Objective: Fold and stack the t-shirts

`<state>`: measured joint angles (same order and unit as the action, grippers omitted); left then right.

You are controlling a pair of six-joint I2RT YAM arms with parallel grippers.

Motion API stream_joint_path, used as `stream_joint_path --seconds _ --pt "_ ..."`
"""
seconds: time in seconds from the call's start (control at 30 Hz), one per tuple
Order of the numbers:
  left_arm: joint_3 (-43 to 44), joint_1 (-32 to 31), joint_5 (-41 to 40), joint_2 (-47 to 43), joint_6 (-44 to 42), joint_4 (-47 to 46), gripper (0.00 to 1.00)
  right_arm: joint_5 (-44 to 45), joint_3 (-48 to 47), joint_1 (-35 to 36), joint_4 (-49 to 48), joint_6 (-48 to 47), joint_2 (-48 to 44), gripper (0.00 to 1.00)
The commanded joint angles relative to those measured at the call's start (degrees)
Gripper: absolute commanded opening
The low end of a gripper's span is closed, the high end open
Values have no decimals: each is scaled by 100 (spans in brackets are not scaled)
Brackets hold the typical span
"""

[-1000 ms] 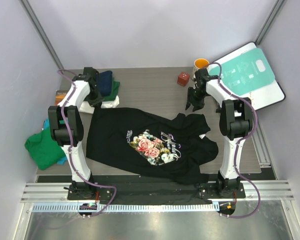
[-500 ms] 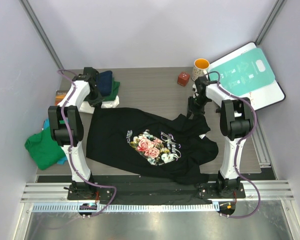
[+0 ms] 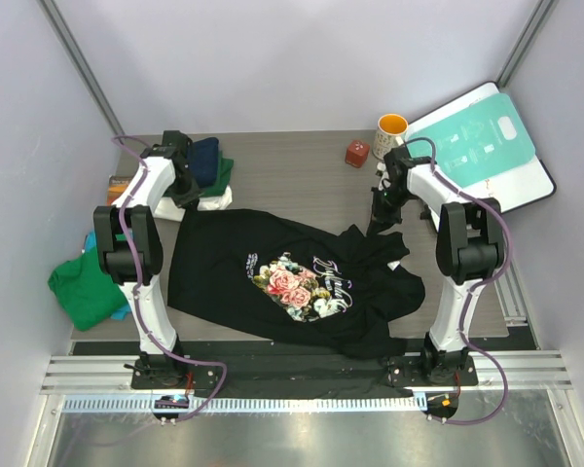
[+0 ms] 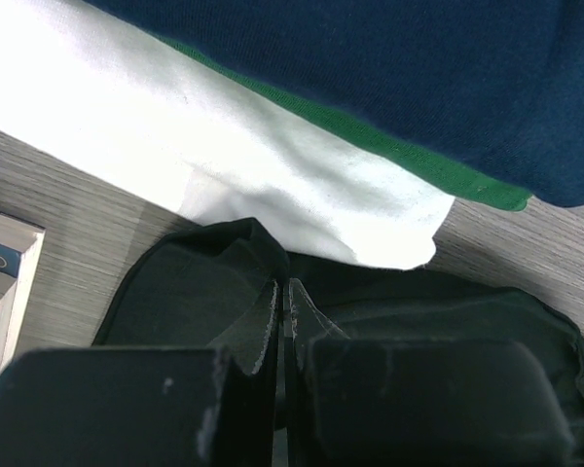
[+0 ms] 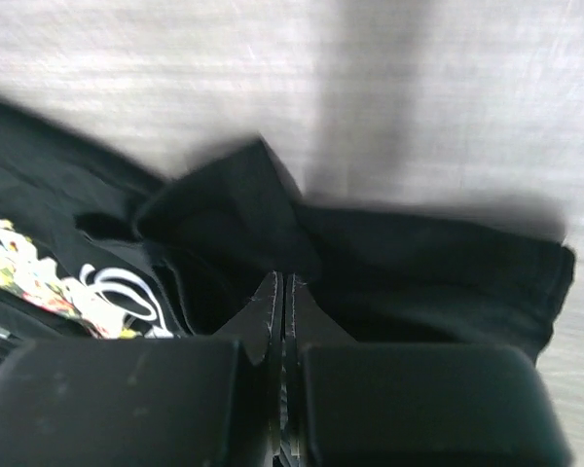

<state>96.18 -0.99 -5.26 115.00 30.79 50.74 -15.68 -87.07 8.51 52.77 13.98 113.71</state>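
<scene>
The black t-shirt (image 3: 292, 277) with a pink rose print lies spread face up on the table. My left gripper (image 3: 187, 201) is at its far left corner, shut on a pinch of black cloth (image 4: 175, 282), with the jaws together (image 4: 284, 284). My right gripper (image 3: 378, 222) is at the shirt's far right edge, jaws together (image 5: 282, 277) on a raised fold of the black cloth (image 5: 419, 263). A stack with a navy t-shirt (image 3: 206, 159) on a green one (image 3: 224, 173) and white cloth (image 4: 224, 136) sits just beyond the left gripper. A crumpled green t-shirt (image 3: 83, 287) lies left of the table.
An orange mug (image 3: 391, 126) and a small red cube (image 3: 356, 153) stand at the back right. The teal-and-white board (image 3: 482, 146) leans at the right corner. A small book (image 3: 117, 185) lies at the left edge, also in the left wrist view (image 4: 5, 263). The grey table (image 3: 292, 175) shows bare wood at the back.
My right gripper has moved across from open above the table behind the shirt and closed on the shirt's far right edge. The left arm has not moved.
</scene>
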Motion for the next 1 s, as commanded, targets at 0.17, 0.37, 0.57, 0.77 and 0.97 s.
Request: stream_joint_path --seconds 0.17,0.37,0.57,0.77,0.97 --pt "41 12 130 31 -81 -117 0 92 340 28 -83 35 -912 1" --pt "15 -6 130 -30 -73 -91 0 258 24 28 -259 193 -1228 1" --pt "111 -15 60 -346 41 -91 0 610 -714 19 -268 228 -1237 1" --pt "576 -6 60 -593 419 -108 0 1164 -1918 19 -285 123 -1045 1" --pt "1016 -15 121 -496 534 23 0 1208 -2456 -16 -215 263 -807 1"
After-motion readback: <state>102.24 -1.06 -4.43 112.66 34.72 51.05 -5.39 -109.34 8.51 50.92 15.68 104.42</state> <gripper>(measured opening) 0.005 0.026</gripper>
